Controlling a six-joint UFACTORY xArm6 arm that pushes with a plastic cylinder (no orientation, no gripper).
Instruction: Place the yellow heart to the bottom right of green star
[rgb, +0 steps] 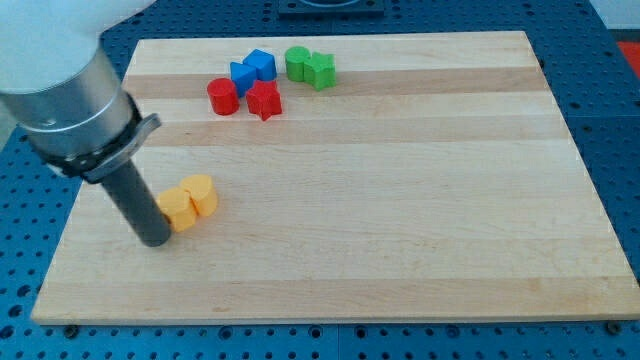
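Touching my tip (156, 240) at view's left edge, yellow block (178, 209) with yellow heart (201, 193) beside it, no claw on rod, green star (321, 70) near top edge, well apart, bare board (420, 200) between.

1. Bright, even light; wooden board (400, 200) well lit, no harsh glare.
2. Soft short shadows under the blocks, e.g. yellow pair (189, 202), falling toward view's bottom.
3. Arm housing (60, 70) at view's top-left washed out, slightly soft.
4. Rest sharp; no obvious edge distortion.
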